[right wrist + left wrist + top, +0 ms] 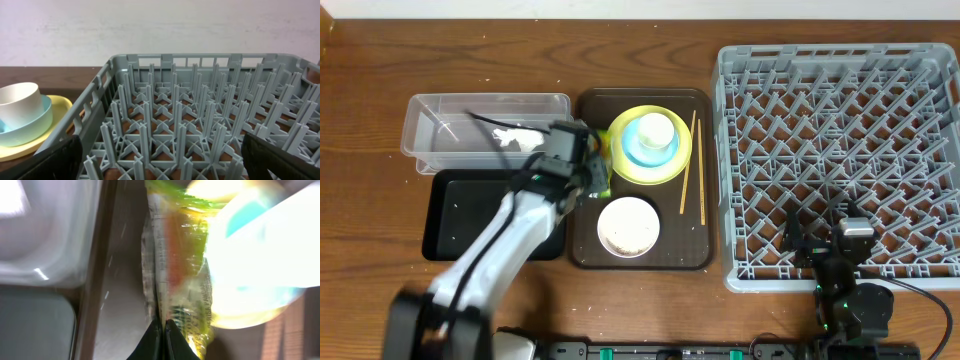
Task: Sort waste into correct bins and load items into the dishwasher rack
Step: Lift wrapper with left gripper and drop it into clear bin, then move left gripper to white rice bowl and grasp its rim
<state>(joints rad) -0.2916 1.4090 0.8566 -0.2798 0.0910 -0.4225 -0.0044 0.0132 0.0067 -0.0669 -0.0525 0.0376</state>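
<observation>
My left arm [490, 250] reaches diagonally up from the near-left corner; the left gripper [164, 330] has its fingertips pinched together on the snack wrapper [175, 270]; my right arm [852, 290] sits folded near-right; the right gripper [160, 155] is spread wide.

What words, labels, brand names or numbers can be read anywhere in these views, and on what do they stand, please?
No text can be read in any view.
snack wrapper, pinched in the left pincer: dark print runs along the film, too blurred to read in the left wrist view and too small overhead.
dishwasher rack: no lettering visible.
</observation>
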